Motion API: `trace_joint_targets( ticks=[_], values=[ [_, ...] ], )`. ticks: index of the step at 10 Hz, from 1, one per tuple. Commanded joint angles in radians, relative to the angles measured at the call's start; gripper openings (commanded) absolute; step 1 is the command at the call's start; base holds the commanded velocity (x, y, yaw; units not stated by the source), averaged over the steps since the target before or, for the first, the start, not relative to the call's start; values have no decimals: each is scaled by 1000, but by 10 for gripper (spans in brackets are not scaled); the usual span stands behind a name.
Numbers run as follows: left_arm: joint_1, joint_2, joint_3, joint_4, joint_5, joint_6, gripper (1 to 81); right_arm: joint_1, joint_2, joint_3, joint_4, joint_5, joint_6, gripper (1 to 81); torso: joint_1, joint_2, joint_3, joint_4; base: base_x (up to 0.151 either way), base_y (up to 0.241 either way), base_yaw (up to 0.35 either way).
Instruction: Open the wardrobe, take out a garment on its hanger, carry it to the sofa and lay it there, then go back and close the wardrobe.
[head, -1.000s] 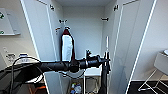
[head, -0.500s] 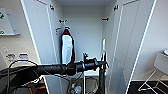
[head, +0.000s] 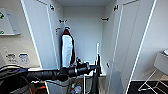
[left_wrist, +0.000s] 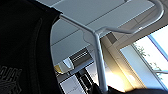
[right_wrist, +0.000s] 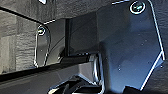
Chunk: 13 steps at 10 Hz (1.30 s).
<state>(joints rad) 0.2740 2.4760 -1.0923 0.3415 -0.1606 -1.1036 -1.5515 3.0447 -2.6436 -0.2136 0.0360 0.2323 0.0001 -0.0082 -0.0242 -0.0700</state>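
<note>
The wardrobe (head: 85, 30) stands with both white doors swung wide. My left arm reaches in from the left at low height, and my left gripper (head: 96, 67) is shut on the pale hanger (head: 97, 51), which sticks up above it. The black garment (head: 95, 82) hangs down below the gripper in front of the wardrobe's opening. In the left wrist view the garment (left_wrist: 22, 50) is close up as a dark mass beside the hanger (left_wrist: 97, 50), whose hook curves off overhead. The sofa is not in sight.
A maroon jacket with white sleeves (head: 67, 50) still hangs on the rail at the wardrobe's left. The open doors (head: 130, 37) flank the opening. A white chair (head: 160, 65) stands at the right. Small items (head: 75, 88) lie low near the wardrobe floor.
My left arm, with the hanger and black garment, has sunk a little and moved slightly to the left. Nothing else has moved.
</note>
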Motion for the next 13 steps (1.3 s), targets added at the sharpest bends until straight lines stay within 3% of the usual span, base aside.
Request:
trace_joint_targets(
  ticks=[1, 13],
  values=[
    [-141, -8, 38, 42, -71, 10, 10, 44, 7, 11, -4, -45, -1, 811, 0, 0, 0, 0, 0, 0, 0],
    [-89, -6, 28, 45, -111, 14, 10, 44, 4, 5, -3, -45, -1, 811, 0, 0, 0, 0, 0, 0, 0]
  ],
)
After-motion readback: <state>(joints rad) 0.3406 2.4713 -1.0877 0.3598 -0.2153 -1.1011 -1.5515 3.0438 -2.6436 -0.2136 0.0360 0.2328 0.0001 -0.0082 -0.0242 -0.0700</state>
